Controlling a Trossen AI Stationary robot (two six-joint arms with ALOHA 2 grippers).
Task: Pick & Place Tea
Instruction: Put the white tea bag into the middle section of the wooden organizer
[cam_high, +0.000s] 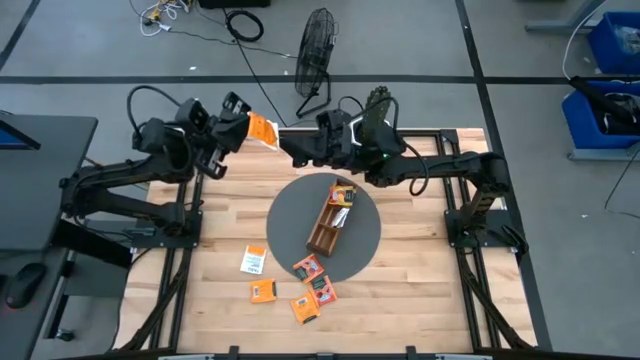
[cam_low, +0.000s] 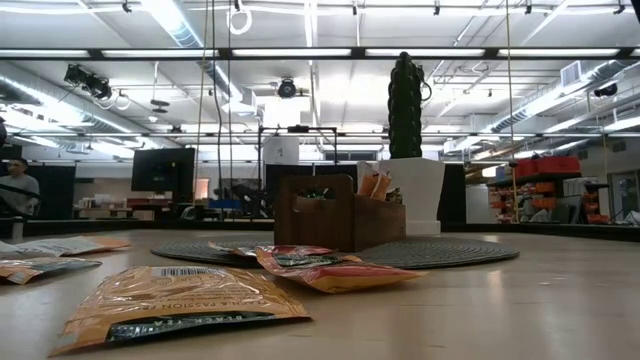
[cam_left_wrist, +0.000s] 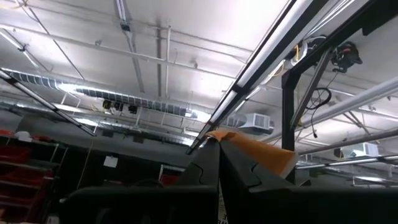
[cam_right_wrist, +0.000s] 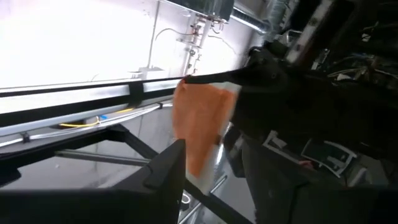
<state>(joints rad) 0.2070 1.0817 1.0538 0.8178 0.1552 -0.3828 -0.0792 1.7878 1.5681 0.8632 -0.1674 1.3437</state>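
Observation:
An orange tea sachet (cam_high: 262, 130) is up in the air over the table's far edge. My left gripper (cam_high: 243, 122) is shut on it. My right gripper (cam_high: 287, 149) is open and faces it from the right. In the right wrist view its fingers stand on either side of the sachet's (cam_right_wrist: 200, 121) free end. Several more sachets (cam_high: 305, 290) lie flat on the near part of the table. Others stand in the brown wooden tray (cam_high: 330, 226), which rests on a round grey mat (cam_high: 290, 225). Neither gripper shows in the low view. My left gripper pinches the sachet between its two fingers by one edge (cam_left_wrist: 229, 139). The sachet is lifted clear and sticks out past the fingertips toward my right gripper. My right gripper: one finger (cam_right_wrist: 171, 163) is close beside the sachet, but I cannot tell whether it touches.
The tray (cam_low: 320, 215) holds upright sachets (cam_low: 375, 185) at its far end. Loose sachets (cam_low: 180, 300) lie between the mat and the table's near edge. A cactus in a white pot (cam_low: 405, 190) stands at the far edge. A fan (cam_high: 315, 50) stands on the floor beyond.

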